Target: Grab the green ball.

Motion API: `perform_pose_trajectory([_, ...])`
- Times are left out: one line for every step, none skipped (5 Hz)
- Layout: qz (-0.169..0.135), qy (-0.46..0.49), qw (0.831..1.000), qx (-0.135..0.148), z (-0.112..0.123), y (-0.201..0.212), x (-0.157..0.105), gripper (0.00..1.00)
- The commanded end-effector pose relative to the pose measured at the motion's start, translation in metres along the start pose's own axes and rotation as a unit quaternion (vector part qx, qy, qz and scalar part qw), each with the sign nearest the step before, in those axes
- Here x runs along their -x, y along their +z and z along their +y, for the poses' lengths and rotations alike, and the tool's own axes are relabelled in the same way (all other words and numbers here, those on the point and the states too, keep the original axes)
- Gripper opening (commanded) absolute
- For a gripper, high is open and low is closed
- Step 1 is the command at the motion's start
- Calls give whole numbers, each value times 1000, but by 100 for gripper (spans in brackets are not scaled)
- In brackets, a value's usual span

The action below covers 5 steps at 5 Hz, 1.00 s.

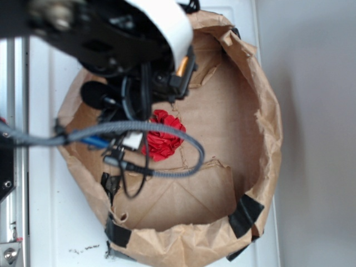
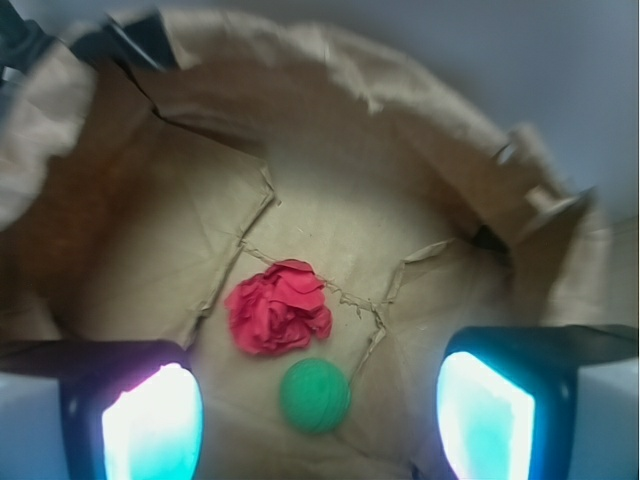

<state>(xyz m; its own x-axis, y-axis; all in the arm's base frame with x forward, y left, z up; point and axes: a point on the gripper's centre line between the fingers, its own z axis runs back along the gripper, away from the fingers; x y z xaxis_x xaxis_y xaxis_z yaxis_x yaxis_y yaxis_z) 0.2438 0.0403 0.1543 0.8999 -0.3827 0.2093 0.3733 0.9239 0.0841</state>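
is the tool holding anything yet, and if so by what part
Nothing is held. The tool is open, its pads on either side of the green ball, which lies on the bag floor beside the red wad.

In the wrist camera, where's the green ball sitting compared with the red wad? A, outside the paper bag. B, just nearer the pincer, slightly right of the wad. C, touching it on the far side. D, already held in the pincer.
B: the green ball lies just below and slightly right of the red wad, between the open pincer fingers.
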Motion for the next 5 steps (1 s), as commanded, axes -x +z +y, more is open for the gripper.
perform_pose_trajectory([-12,12,1000,-8,12,-16,6,100])
perform_pose_trajectory([5,12,1000,-16,13,-26,13,100])
perform_pose_trajectory([18,11,1000,-16,11,-37,20,100])
perform_pose_trajectory([17,8,1000,-8,5,-46,24,100])
perform_pose_trajectory([12,-1,1000,8,-5,-58,22,100])
